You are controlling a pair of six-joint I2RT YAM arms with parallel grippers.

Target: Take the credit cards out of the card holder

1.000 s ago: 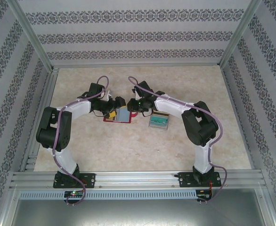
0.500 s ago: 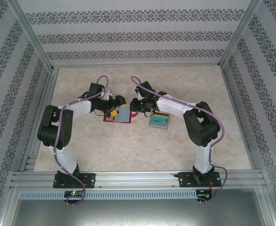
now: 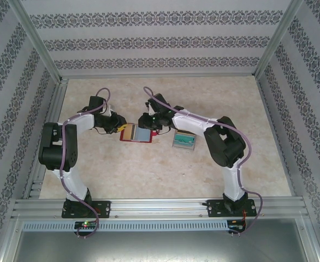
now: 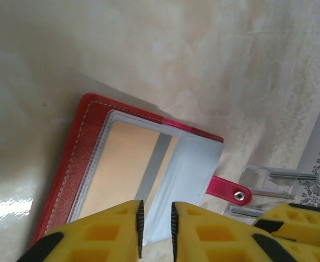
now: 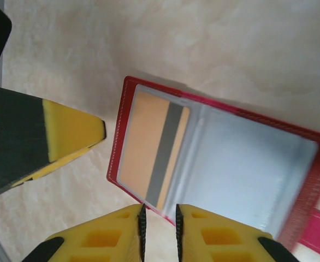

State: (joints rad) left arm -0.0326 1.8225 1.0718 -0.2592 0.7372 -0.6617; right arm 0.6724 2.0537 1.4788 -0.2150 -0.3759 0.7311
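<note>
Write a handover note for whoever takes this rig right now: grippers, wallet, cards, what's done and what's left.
Left gripper: jaws nearly closed on nothing, above the left edge of the card holder.
Right gripper: jaws nearly closed at the card holder's edge; grip unclear.
Card holder: lies open on the table, between the grippers.
Done: unclear; a teal card sits in a clear stand to its right.
Left: the beige-gold card sits in one pocket; the other pocket looks empty. Pull that card out.
</note>
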